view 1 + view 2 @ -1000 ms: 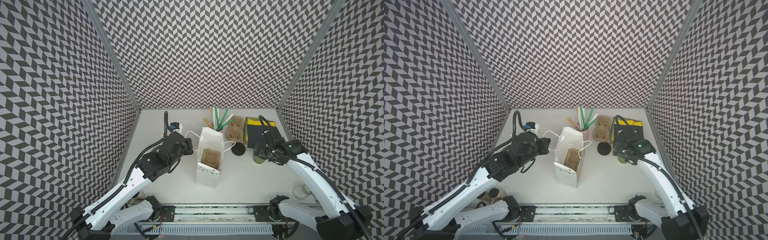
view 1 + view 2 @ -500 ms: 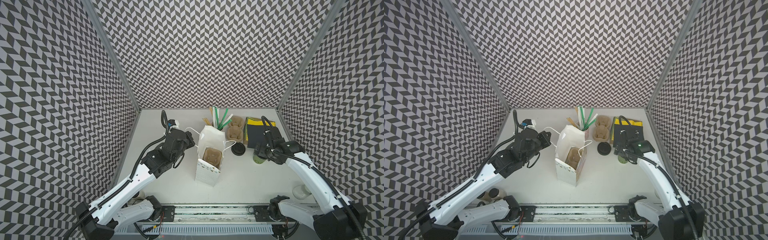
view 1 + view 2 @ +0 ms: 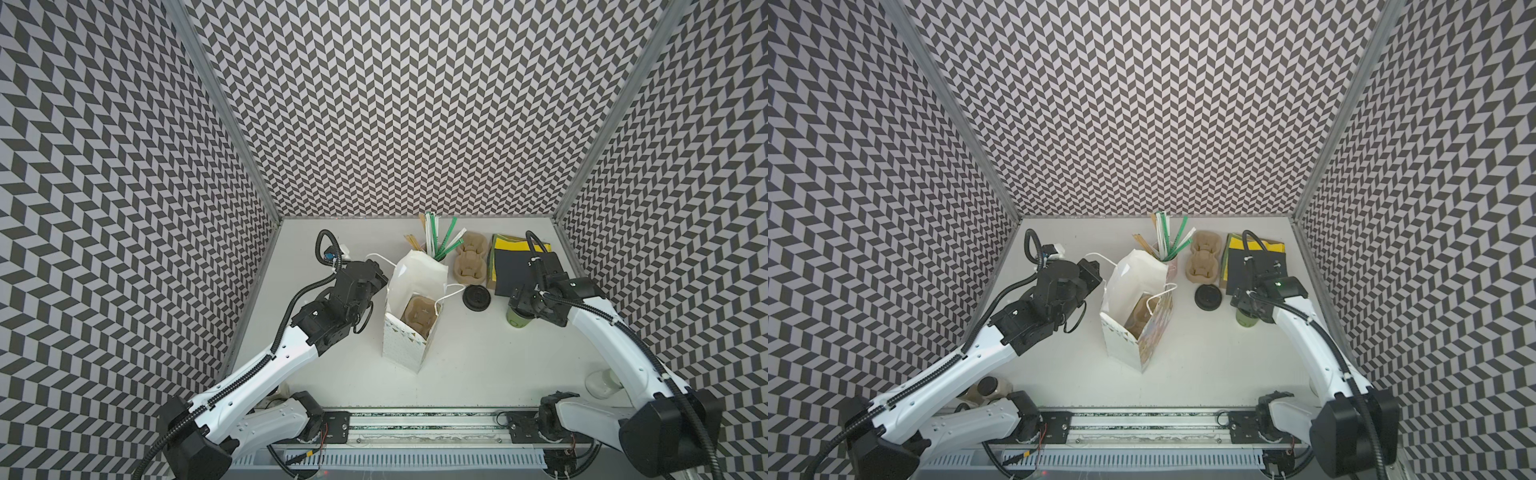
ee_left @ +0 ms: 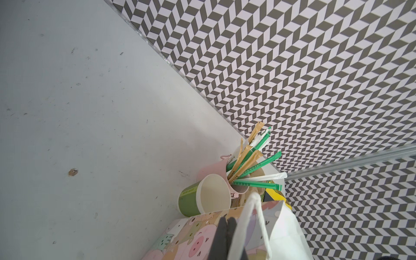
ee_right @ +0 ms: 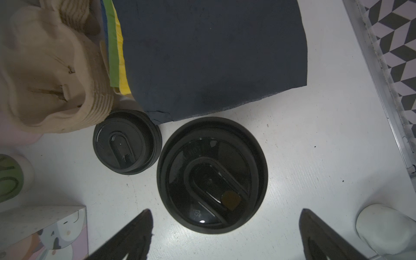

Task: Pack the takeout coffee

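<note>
Paper bag turned and shifted a little left; I see left gripper (image 4: pixel 225 227), clenched on bag (image 3: pixel 411 291), shifted; right gripper (image 5: pixel 225 225) stays released above takeout coffee (image 5: pixel 212 174).

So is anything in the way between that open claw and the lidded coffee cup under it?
Nothing visible. The right gripper stands open directly over the takeout coffee, a finger on each side of its black lid. The spare lid lies beside the cup, clear of the fingers.

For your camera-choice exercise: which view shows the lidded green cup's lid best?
The right wrist view: the lid fills the middle, seen from straight above between open jaws. In both top views the right gripper hides the lid; only the cup's green side shows. The left wrist view misses it.
</note>
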`<action>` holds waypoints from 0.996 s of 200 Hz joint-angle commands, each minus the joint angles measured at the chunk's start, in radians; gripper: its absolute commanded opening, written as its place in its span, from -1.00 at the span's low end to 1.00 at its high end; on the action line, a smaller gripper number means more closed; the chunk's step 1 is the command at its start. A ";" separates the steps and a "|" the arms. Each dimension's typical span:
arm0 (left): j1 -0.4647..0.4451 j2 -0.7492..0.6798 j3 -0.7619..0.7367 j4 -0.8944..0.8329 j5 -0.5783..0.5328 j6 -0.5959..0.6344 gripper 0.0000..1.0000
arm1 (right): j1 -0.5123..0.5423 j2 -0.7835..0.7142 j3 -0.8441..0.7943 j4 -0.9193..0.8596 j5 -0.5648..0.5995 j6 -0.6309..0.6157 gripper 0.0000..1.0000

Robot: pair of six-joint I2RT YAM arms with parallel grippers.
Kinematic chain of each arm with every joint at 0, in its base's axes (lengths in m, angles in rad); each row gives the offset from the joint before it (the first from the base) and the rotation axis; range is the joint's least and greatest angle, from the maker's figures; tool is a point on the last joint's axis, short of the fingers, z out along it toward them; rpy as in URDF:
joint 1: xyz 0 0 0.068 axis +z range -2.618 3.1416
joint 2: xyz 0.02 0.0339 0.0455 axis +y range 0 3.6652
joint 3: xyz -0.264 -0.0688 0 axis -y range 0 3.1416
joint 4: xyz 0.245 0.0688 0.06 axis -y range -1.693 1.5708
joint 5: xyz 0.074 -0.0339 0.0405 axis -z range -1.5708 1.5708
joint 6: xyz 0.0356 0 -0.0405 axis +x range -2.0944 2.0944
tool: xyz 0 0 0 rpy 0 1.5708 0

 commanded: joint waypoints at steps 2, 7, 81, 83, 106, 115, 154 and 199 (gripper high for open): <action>0.006 0.011 0.000 0.074 -0.042 -0.044 -1.00 | -0.006 0.022 0.011 0.042 -0.014 -0.015 0.93; 0.006 0.013 0.003 0.079 -0.038 -0.039 -1.00 | -0.006 0.030 0.015 0.038 -0.011 -0.016 0.92; 0.005 -0.095 -0.037 0.108 0.024 0.075 0.19 | -0.014 0.104 0.070 0.007 -0.017 -0.030 0.68; 0.005 -0.098 -0.037 0.108 0.027 0.079 0.21 | -0.015 0.103 0.070 0.008 -0.017 -0.031 0.67; 0.003 -0.147 -0.037 0.069 0.053 0.120 0.42 | -0.015 0.103 0.062 0.017 -0.033 -0.040 0.62; 0.002 -0.176 -0.035 0.030 0.049 0.133 0.44 | -0.015 0.105 0.063 0.016 -0.033 -0.040 0.61; 0.000 -0.354 -0.100 -0.118 0.021 0.207 0.57 | -0.015 0.124 0.072 0.015 -0.040 -0.047 0.60; 0.000 -0.506 -0.188 -0.220 0.089 0.217 0.67 | -0.015 0.143 0.078 0.011 -0.039 -0.048 0.57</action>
